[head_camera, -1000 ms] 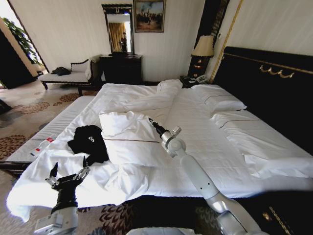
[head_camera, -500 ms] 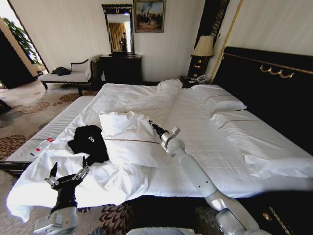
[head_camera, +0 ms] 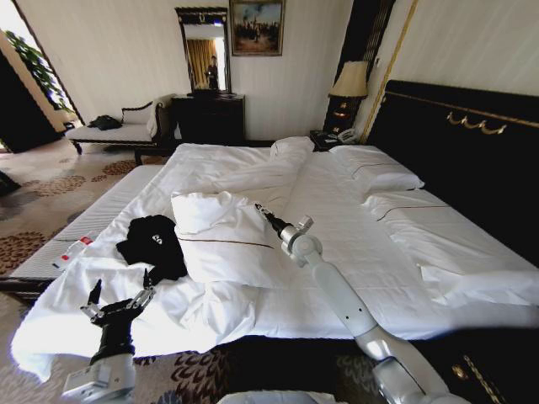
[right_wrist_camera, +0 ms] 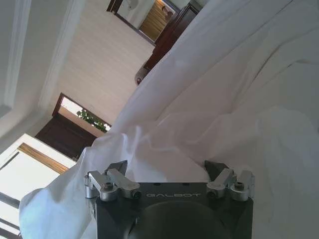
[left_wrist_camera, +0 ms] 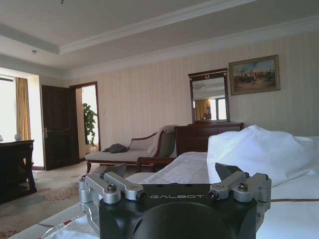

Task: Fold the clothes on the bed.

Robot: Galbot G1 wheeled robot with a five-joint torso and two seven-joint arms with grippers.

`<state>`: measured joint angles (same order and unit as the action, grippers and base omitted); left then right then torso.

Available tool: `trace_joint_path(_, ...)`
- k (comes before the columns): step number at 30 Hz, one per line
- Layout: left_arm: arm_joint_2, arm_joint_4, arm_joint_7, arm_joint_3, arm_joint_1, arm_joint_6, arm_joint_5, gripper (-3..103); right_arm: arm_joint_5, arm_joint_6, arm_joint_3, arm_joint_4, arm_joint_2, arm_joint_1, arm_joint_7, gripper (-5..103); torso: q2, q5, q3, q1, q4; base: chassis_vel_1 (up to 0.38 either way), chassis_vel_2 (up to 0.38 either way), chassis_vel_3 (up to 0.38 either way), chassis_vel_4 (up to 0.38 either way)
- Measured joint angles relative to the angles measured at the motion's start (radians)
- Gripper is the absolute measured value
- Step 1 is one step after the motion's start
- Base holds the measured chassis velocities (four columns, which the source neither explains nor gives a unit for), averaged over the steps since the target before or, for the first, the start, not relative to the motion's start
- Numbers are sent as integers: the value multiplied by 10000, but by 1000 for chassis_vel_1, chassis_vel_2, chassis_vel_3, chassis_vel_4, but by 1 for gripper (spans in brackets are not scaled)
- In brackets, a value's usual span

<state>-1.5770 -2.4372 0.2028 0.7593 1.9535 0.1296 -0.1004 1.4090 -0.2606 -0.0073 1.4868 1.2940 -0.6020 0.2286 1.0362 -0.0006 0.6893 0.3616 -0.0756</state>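
both fingers (head_camera: 118,294) spread wide, holding nothing.

clothes (head_camera: 153,244): one small black T-shirt, bunched in a heap, near the bed's left edge
bed (head_camera: 337,210): very big, white, rumpled

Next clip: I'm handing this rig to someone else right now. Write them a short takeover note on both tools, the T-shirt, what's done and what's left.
Left tool: open, holding nothing, low at the near left edge of the bed, just short of the T-shirt.
Right tool: open, holding nothing, arm stretched over the bed, at the bunched duvet, right of the T-shirt.
T-shirt: crumpled in a black heap on the bed's near left side, against the duvet.
Done: no fold visible.
Left: grasp it, spread it flat, fold it.
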Motion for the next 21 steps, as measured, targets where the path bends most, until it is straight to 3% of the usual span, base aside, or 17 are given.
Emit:
trace_joint_path(2, 19, 47, 3, 27, -24, 0, -16, 100, -41, -1, -286, -37, -6, 103, -195, 90, 0, 0, 0, 0, 0, 0, 0, 0, 0)
trace_joint_path(3, 24, 63, 5, 42, -30, 0, -26, 100, -60, 34, -394, -81, 16, 161, -325, 99, 0, 0, 0, 0, -1, 0, 0, 0, 0)
trace_joint_path(16, 124, 199, 23, 279, -106, -41, -250, 100, -456, 157, -1395, -1388, 563, 1228, -614, 103, 0, -1, 0, 0, 1, 0, 0, 0, 0)
trace_joint_path(19, 143, 272, 28, 303, -157, -45, -319, 100, -478, 155, -1476, -1432, 591, 1287, -691, 89, 0, -1, 0, 0, 0, 0, 0, 0, 0)
trace_joint_path(21, 150, 297, 30, 305, -176, -46, -335, 100, -489, 155, -1493, -1432, 598, 1287, -709, 89, 0, -1, 0, 0, 0, 0, 0, 0, 0)
